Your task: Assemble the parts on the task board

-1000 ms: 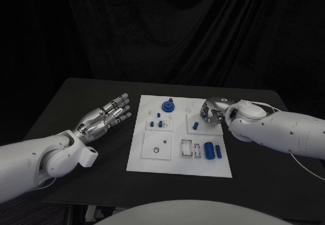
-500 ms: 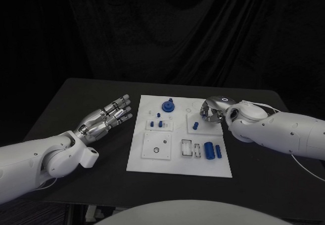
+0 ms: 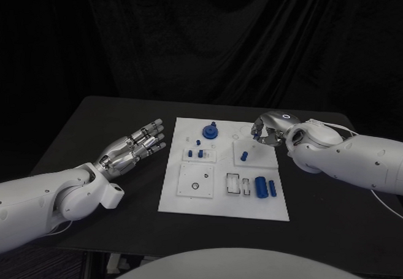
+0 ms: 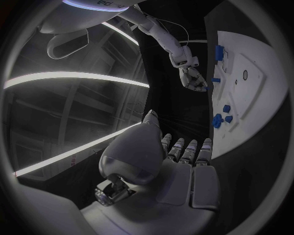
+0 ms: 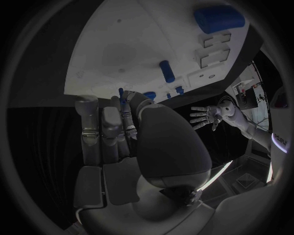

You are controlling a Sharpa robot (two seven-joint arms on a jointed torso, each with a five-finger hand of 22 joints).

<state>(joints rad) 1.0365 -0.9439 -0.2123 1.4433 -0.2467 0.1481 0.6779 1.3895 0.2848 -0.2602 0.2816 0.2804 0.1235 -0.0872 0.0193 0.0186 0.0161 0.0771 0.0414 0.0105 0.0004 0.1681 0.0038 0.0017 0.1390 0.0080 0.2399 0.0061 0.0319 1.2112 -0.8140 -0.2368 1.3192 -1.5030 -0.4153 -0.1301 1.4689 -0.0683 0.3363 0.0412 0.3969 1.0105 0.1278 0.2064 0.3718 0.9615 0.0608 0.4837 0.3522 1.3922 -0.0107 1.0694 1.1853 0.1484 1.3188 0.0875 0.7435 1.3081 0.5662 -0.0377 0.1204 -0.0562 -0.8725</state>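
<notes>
Pinching a small blue part (image 3: 257, 136) in its fingertips, the right hand (image 3: 269, 128) hovers over the far right corner of the white task board (image 3: 191, 200); vs 1 s ago it has lifted a bit and moved toward the far edge, taking that part with it. Left hand (image 3: 133, 147) hangs just beside the board's left edge, palm sideways, fingers stretched apart, grasping nothing, approx. where it was. On the board: a blue knob (image 3: 210, 132) near the far edge, two little pegs (image 3: 195, 153) in the left-middle plate, one peg (image 3: 244, 156) under the right hand, a fat cylinder (image 3: 260, 187) w/ a thin rod (image 3: 271, 187) beside it near the front right. Black table (image 3: 96, 123) below.
</notes>
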